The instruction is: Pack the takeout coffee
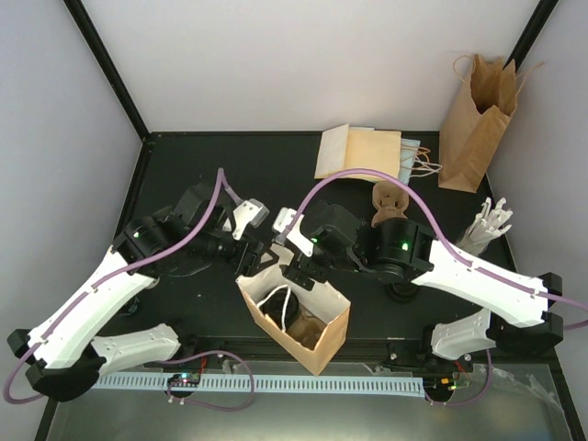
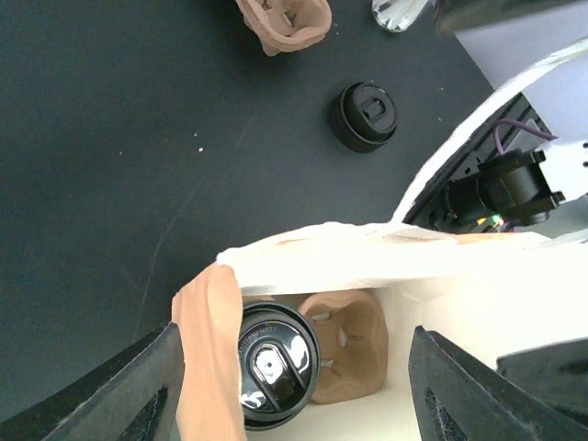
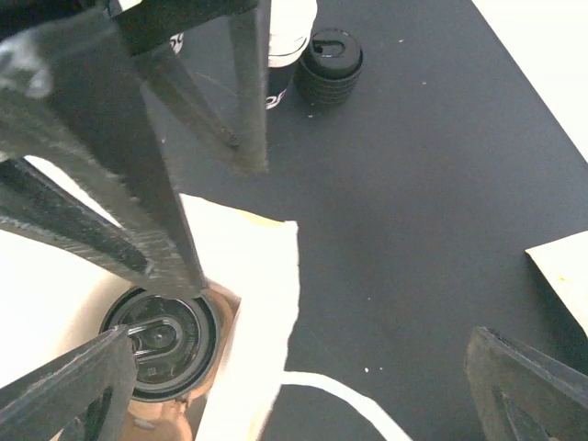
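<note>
An open tan paper bag (image 1: 323,342) stands near the table's front edge. Inside it, one takeout coffee cup with a black lid (image 2: 271,363) sits in a pulp carrier (image 2: 354,340); the right wrist view shows the same lid (image 3: 161,344). My left gripper (image 2: 294,395) hovers over the bag mouth, open, its fingers wide either side of the cup and holding nothing. My right gripper (image 3: 294,395) is open over the bag's rim (image 3: 248,303), also empty. A second lidded cup (image 2: 365,115) stands on the black table beyond the bag. Another lidded cup (image 3: 331,64) stands beside a white cup (image 3: 292,28).
A tall kraft bag (image 1: 473,119) stands at the back right, and flat folded bags (image 1: 358,152) lie at the back middle. A spare pulp carrier (image 1: 390,202) and a white plastic piece (image 1: 487,225) sit right of centre. The bag's white handle (image 3: 358,400) arcs up from its rim.
</note>
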Action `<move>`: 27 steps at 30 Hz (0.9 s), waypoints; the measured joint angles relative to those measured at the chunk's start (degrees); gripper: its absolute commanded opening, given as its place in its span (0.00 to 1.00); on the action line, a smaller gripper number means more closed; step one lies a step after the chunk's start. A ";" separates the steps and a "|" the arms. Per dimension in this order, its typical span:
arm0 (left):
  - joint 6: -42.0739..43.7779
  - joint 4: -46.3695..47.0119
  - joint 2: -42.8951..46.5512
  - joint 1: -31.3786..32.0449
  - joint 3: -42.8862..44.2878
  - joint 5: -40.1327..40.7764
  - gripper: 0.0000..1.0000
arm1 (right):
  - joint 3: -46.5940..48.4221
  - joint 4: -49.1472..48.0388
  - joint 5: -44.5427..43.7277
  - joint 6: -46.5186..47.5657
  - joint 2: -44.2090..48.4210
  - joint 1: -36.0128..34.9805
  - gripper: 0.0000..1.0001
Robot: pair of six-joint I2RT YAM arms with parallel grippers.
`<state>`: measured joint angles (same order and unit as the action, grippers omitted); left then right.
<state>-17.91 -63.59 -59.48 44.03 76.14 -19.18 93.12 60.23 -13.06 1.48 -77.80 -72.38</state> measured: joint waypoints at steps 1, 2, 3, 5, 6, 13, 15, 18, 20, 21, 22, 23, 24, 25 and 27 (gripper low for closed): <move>0.17 0.00 0.57 0.15 -0.37 0.13 0.69 | 0.24 -0.02 -0.24 -0.22 0.02 -0.02 1.00; 0.33 -0.09 0.68 0.37 -0.66 0.52 0.69 | 0.52 -0.02 -0.44 -0.37 0.02 -0.04 1.00; 0.42 -0.28 0.63 0.55 -0.72 0.92 0.68 | 0.72 -0.15 -0.63 -0.48 0.04 -0.04 1.00; 0.63 -0.35 0.13 0.92 -0.79 1.92 0.65 | 1.33 -0.24 -1.31 -0.74 0.07 -0.04 1.00; 0.79 -0.48 -0.48 1.09 -0.83 2.60 0.64 | 1.77 -0.20 -1.62 -0.94 0.07 -0.04 1.00; 1.73 -1.99 -2.93 1.88 -1.55 6.58 0.51 | 9.20 1.81 -5.66 -3.45 -1.29 -0.02 1.00; 1.97 -2.23 -2.91 1.97 -1.55 7.21 0.48 | 10.29 2.32 -6.73 -4.35 -1.38 -0.02 1.00; 2.34 -2.36 -2.93 2.03 -1.55 7.58 0.40 | 10.71 2.95 -7.87 -5.31 -1.22 0.13 1.00; 2.49 -2.40 -3.04 2.12 -1.49 7.65 0.37 | 10.71 3.30 -8.41 -5.95 -1.03 0.52 1.00; 2.60 -2.36 -3.21 2.21 -1.44 7.72 0.37 | 10.71 3.41 -8.68 -6.32 -0.90 0.85 1.00; 2.75 -2.36 -3.41 2.23 -1.44 7.76 0.37 | 10.71 3.52 -8.92 -6.56 -0.68 1.25 1.00; 2.80 -2.34 -3.54 2.25 -1.42 7.80 0.36 | 10.71 3.69 -9.07 -6.82 -0.42 1.79 1.00; 2.80 -2.32 -3.67 2.25 -1.42 7.80 0.34 | 10.71 3.89 -9.25 -7.17 -0.07 2.49 1.00; 2.80 -2.27 -3.89 2.32 -1.42 7.80 0.32 | 10.71 4.04 -9.33 -7.48 0.28 3.13 1.00; 2.84 -2.16 -4.31 2.62 -1.40 7.82 0.22 | 10.67 4.33 -9.33 -8.07 1.05 4.61 1.00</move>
<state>-15.07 -65.76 -63.79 46.65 74.74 -11.35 103.79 64.55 -22.39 -6.59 -76.75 -67.77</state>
